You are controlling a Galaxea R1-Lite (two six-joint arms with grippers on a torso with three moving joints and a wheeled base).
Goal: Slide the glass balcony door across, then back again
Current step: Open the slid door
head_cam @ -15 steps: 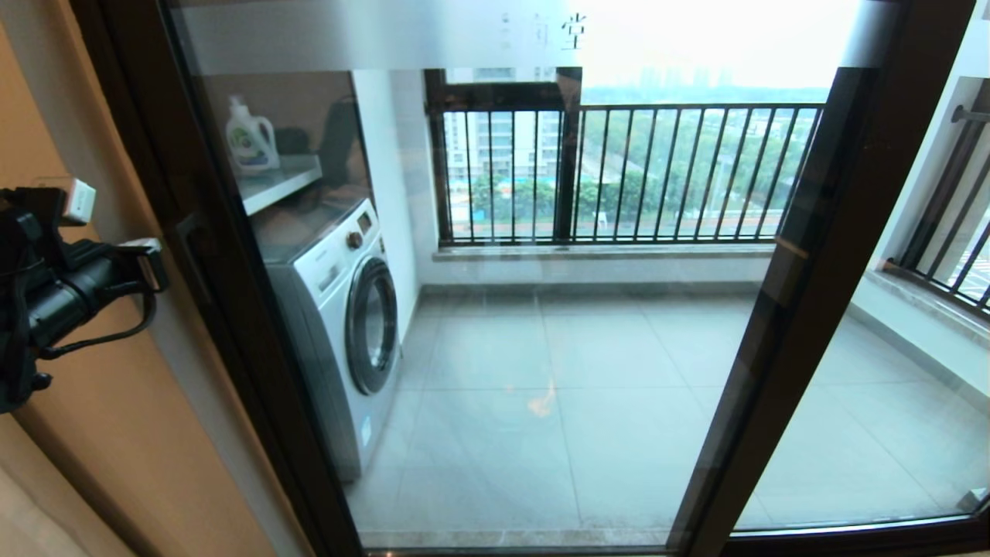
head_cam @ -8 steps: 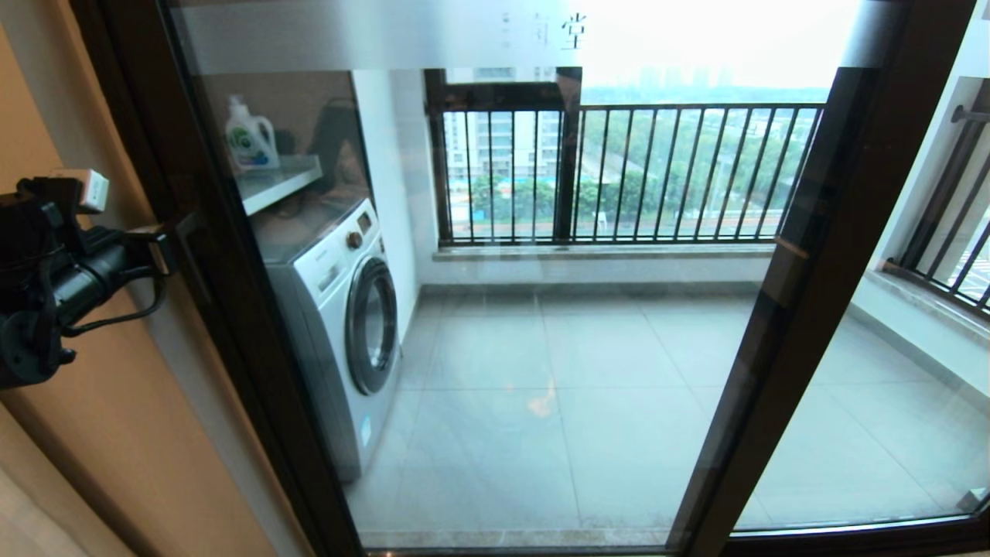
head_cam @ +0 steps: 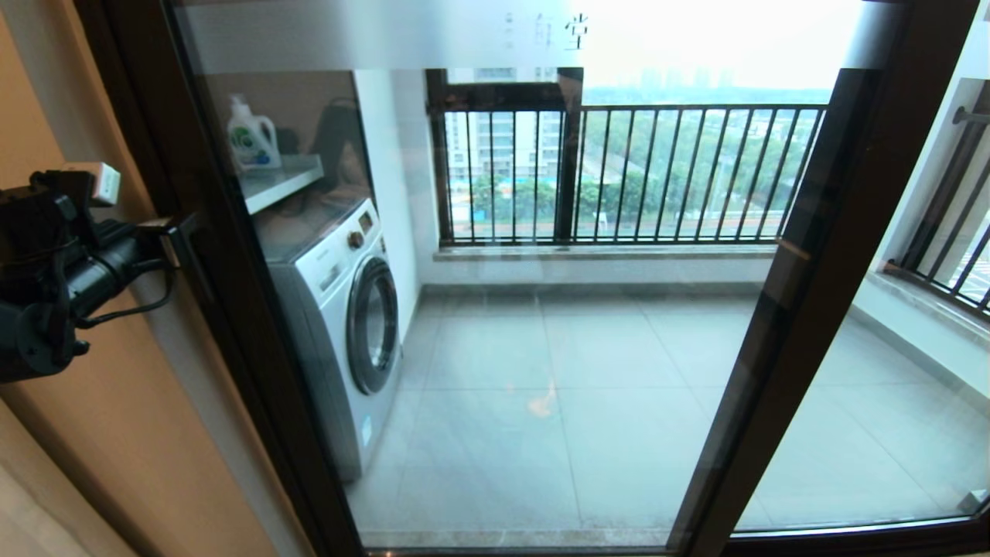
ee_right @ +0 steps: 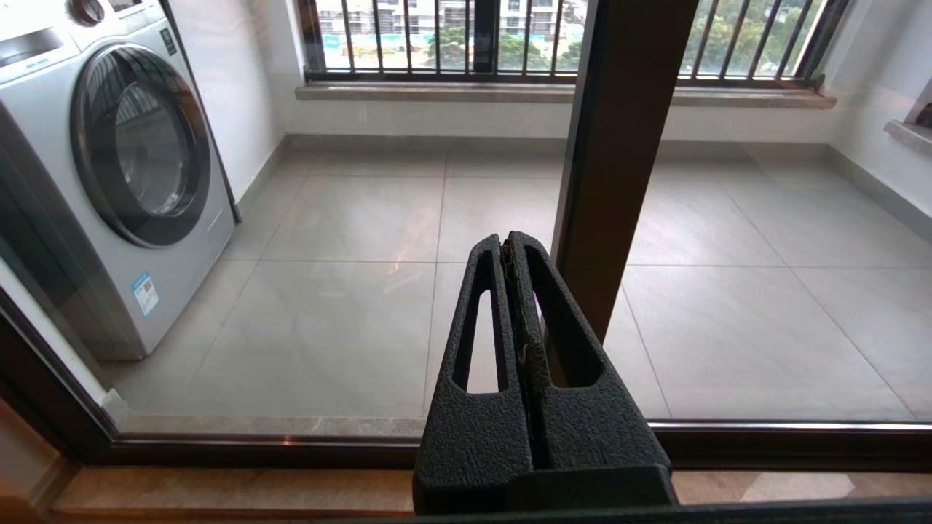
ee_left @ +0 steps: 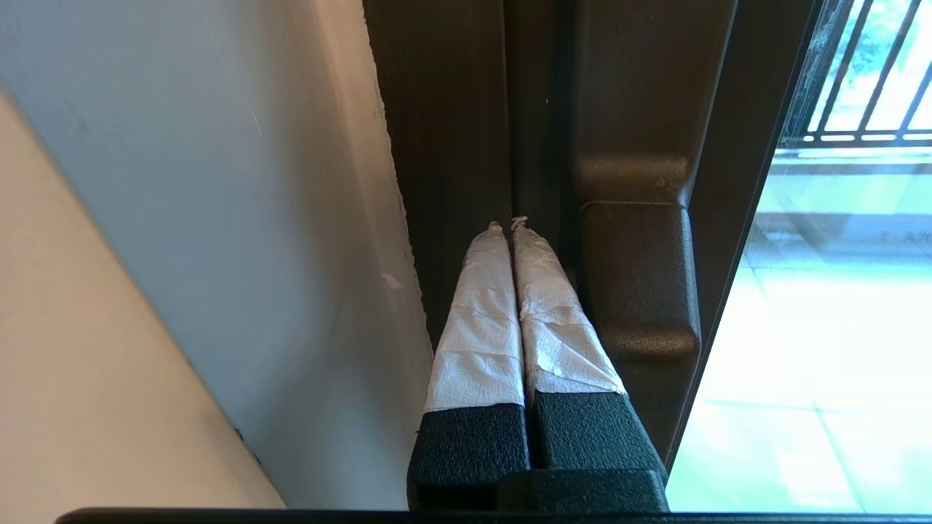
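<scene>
The glass balcony door [head_cam: 541, 348] fills the head view, with a dark brown frame [head_cam: 232, 325] and a frosted strip with characters [head_cam: 572, 31] at the top. My left gripper [head_cam: 168, 234] reaches in from the left. Its white-taped fingers are shut with nothing between them. In the left wrist view the left gripper [ee_left: 507, 224] has its tips against the frame [ee_left: 451, 145], close beside the dark bar handle [ee_left: 637, 291]. The right gripper [ee_right: 507, 241] is shut and empty, held low in front of the glass, and does not show in the head view.
An orange wall [head_cam: 100, 433] and pale jamb [ee_left: 291, 218] lie left of the door. Behind the glass stand a washing machine [head_cam: 340, 309], a detergent bottle [head_cam: 253, 143] on a shelf, and black railings [head_cam: 657, 174]. Another brown stile [head_cam: 789, 309] crosses at the right.
The left gripper has moved a little, at about the same height, closer to the door's frame at the handle. The door has barely shifted.
</scene>
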